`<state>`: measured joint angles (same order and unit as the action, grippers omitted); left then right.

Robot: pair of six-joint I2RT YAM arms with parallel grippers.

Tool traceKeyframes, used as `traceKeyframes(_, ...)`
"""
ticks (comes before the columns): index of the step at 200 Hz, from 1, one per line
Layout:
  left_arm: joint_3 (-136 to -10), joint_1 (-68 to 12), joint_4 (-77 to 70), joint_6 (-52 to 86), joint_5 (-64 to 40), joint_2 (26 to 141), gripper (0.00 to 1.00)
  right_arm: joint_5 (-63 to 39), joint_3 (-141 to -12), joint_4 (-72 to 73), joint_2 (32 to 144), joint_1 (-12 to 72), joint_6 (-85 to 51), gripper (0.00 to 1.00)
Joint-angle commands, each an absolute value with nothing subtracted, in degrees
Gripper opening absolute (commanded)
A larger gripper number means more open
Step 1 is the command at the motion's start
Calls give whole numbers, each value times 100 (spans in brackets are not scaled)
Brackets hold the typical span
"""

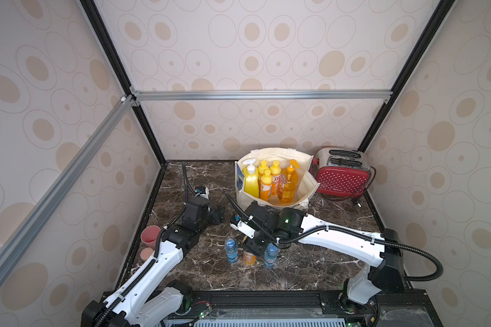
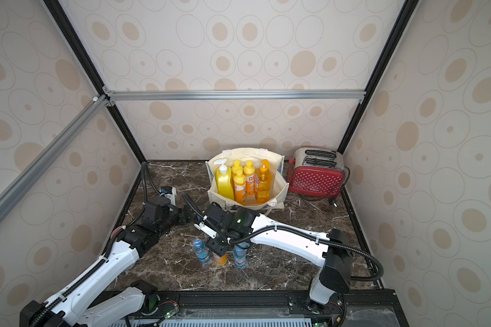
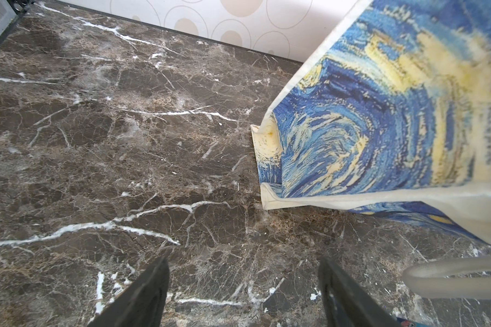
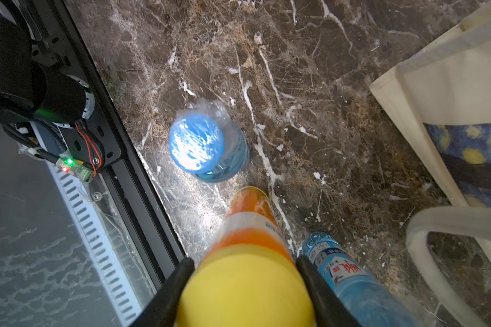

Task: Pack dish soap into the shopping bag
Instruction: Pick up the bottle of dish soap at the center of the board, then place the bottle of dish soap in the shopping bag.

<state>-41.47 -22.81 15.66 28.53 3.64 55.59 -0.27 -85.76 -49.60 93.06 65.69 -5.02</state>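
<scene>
Fingers (image 4: pixel 170 297) of the right gripper (image 4: pixel 245 262) flanking the yellow-capped orange dish soap bottle (image 4: pixel 248 226), clamped or not can't tell, so squeeze snug, lift straight up between both water bottles (image 4: pixel 207 144).

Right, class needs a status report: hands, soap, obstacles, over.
Left hand open, empty. Right hand clamped on small orange yellow-capped soap bottle, standing on marble table. Five bottles in cream canvas blue-print tote. Two clear blue-capped water bottles flank the grip.

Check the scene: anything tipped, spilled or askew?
Nothing spilled or toppled. The near wall of the cream canvas tote looks slumped. One small orange yellow-capped bottle stands outside it, between two clear blue-capped water bottles.
</scene>
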Motion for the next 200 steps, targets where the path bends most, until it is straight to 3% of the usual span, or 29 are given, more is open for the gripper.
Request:
traceKeyframes(1, -4236, -2259, 1456, 2794, 270, 5502, 82, 121, -8934, -5119, 8916, 6613, -431, 49)
traceKeyframes(79, -4921, -2261, 1830, 2727, -117, 5563, 82, -216, -10189, -5800, 8382, 6354, -262, 37)
traceKeyframes(139, -5644, -2270, 2085, 2789, -812, 5719, 81, -676, -11420, -6103, 8128, 5474, -147, 33)
traceKeyframes(200, -6477, -2620, 2289, 2788, -1095, 6151, 82, 16, -12762, -6288, 8285, 4565, -119, 29)
